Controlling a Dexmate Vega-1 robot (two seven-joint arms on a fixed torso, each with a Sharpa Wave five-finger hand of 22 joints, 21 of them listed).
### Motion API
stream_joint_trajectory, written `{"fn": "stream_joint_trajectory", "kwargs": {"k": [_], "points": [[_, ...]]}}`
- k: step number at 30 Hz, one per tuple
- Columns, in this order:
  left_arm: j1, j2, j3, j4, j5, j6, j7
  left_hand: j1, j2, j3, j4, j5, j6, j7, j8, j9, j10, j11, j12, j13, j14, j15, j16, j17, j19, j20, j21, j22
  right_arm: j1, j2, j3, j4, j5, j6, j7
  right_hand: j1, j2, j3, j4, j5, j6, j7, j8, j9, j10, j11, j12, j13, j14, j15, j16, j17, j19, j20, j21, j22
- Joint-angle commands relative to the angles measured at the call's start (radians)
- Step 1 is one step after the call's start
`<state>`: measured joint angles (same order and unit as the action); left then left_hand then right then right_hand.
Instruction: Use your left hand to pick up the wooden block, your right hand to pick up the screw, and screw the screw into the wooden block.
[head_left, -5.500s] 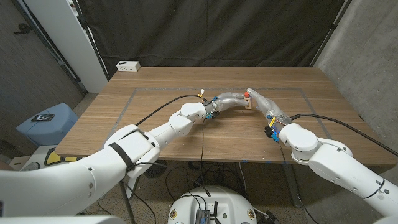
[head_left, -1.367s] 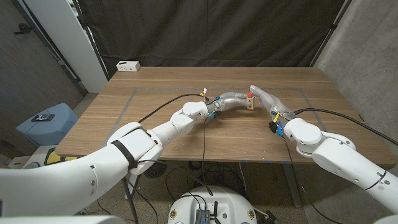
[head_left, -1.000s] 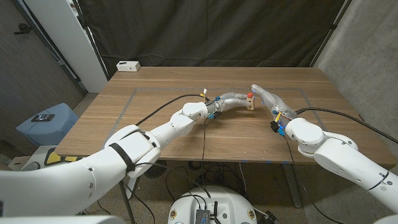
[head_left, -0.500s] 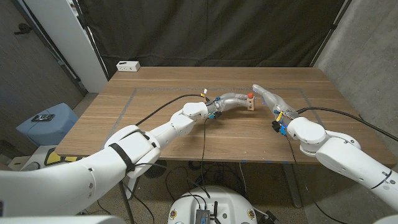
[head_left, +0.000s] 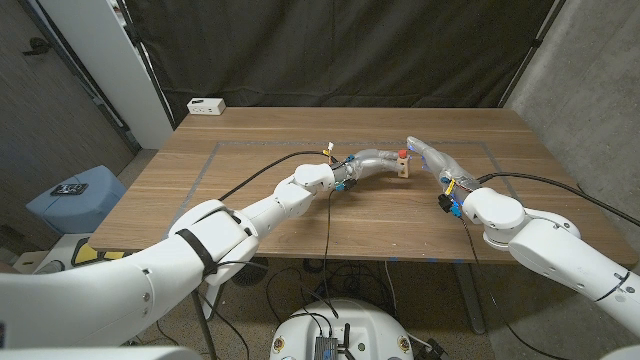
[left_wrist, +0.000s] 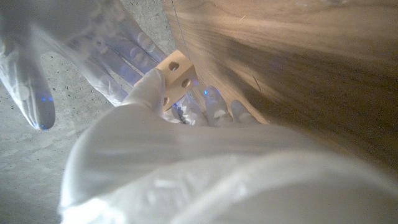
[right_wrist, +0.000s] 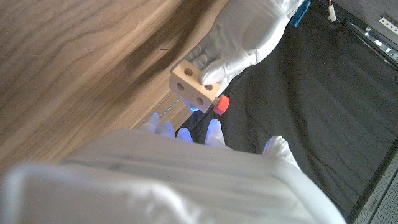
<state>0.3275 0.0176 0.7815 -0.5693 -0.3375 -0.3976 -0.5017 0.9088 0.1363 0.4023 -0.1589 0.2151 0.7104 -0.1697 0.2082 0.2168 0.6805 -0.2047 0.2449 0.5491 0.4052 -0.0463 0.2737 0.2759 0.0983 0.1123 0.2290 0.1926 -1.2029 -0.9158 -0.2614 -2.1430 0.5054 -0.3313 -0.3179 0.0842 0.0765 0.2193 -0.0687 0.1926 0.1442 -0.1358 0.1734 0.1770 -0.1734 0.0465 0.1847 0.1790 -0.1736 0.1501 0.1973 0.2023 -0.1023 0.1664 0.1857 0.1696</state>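
Observation:
My left hand (head_left: 372, 160) holds the small wooden block (head_left: 403, 168) just above the table's far middle. The red-headed screw (head_left: 402, 154) stands in the block's top. In the right wrist view the block (right_wrist: 193, 84) shows four round holes, with the red screw head (right_wrist: 221, 104) beside it and my left hand (right_wrist: 245, 34) wrapped around it. My right hand (head_left: 428, 156) hovers just right of the block, fingers apart and holding nothing, a small gap from the screw. The left wrist view shows the block (left_wrist: 177, 76) in my left hand (left_wrist: 155, 137) and my right hand (left_wrist: 74, 56) spread beyond it.
A white box (head_left: 206, 105) sits at the table's back left corner. Blue tape lines (head_left: 213, 152) mark a rectangle on the wooden table (head_left: 260, 185). Black cables run along both forearms. A blue bin (head_left: 75, 195) stands on the floor to the left.
My right hand has drawn back to the right, off the screw and block, and its arm has shifted right. The left hand still holds the block in the same spot.

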Motion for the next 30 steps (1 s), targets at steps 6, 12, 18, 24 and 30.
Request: {"fn": "stream_joint_trajectory", "kwargs": {"k": [6, 12, 18, 24, 30], "points": [[-0.028, -0.03, -0.004, 0.077, -0.002, -0.026, -0.015, 0.001, 0.011, 0.002, 0.004, 0.006, 0.011, -0.002, 0.01, 0.003, 0.01, -0.001, 0.009, 0.002, 0.009, -0.064, 0.004, 0.003, 0.008, 0.005, 0.004, 0.003, 0.018, 0.004, -0.02, 0.015, 0.007, 0.001, 0.01, -0.015, 0.001, 0.0, 0.007, 0.005, 0.003, 0.004, 0.005, 0.001, -0.184, -0.003, 0.001, 0.003, -0.206, 0.004, 0.002, 0.005, -0.003, 0.002, 0.0, 0.003], [-0.029, -0.031, -0.005, 0.083, -0.001, -0.03, -0.015, 0.001, 0.01, 0.002, 0.005, 0.006, 0.01, -0.003, 0.01, 0.003, 0.009, 0.0, 0.009, 0.002, 0.009, -0.065, 0.004, 0.003, 0.008, 0.004, 0.004, 0.003, 0.023, 0.004, -0.026, 0.015, 0.008, -0.002, 0.011, -0.017, 0.0, -0.001, 0.008, 0.006, 0.005, 0.004, 0.006, 0.001, -0.184, -0.003, 0.002, 0.003, -0.206, 0.005, 0.002, 0.005, -0.004, 0.002, 0.0, 0.003], [-0.028, -0.03, -0.007, 0.081, -0.001, -0.03, -0.015, 0.0, 0.011, 0.002, 0.005, 0.006, 0.01, 0.001, 0.01, 0.003, 0.009, 0.0, 0.009, 0.002, 0.009, -0.063, 0.004, 0.003, 0.008, 0.004, 0.004, 0.003, 0.026, 0.001, -0.031, 0.016, 0.004, 0.004, 0.015, -0.018, 0.0, -0.001, 0.009, 0.006, 0.005, 0.004, 0.007, 0.001, -0.184, -0.003, 0.002, 0.003, -0.207, 0.004, 0.003, 0.005, -0.004, 0.001, 0.001, 0.003], [-0.03, -0.035, -0.007, 0.089, -0.001, -0.034, -0.018, 0.0, 0.012, 0.001, 0.006, 0.006, 0.01, -0.001, 0.009, 0.003, 0.009, -0.001, 0.009, 0.002, 0.008, -0.064, 0.004, 0.003, 0.008, 0.005, 0.004, 0.003, 0.021, -0.001, -0.026, 0.004, 0.01, -0.003, 0.008, -0.019, 0.0, -0.001, 0.009, 0.007, 0.005, 0.005, 0.007, 0.001, -0.184, -0.003, 0.003, 0.003, -0.206, 0.004, 0.003, 0.005, -0.004, 0.001, 0.001, 0.003], [-0.022, -0.03, -0.008, 0.073, -0.001, -0.032, -0.017, 0.002, 0.012, 0.003, 0.004, 0.007, 0.009, -0.001, 0.009, 0.003, 0.008, 0.0, 0.008, 0.001, 0.009, -0.064, 0.004, 0.003, 0.008, 0.005, 0.004, 0.003, 0.014, -0.007, -0.022, -0.006, 0.01, -0.006, 0.005, -0.019, 0.0, -0.001, 0.01, 0.007, 0.006, 0.004, 0.008, 0.001, -0.184, -0.003, 0.004, 0.003, -0.205, 0.004, 0.004, 0.005, -0.004, 0.001, 0.002, 0.003]]}}
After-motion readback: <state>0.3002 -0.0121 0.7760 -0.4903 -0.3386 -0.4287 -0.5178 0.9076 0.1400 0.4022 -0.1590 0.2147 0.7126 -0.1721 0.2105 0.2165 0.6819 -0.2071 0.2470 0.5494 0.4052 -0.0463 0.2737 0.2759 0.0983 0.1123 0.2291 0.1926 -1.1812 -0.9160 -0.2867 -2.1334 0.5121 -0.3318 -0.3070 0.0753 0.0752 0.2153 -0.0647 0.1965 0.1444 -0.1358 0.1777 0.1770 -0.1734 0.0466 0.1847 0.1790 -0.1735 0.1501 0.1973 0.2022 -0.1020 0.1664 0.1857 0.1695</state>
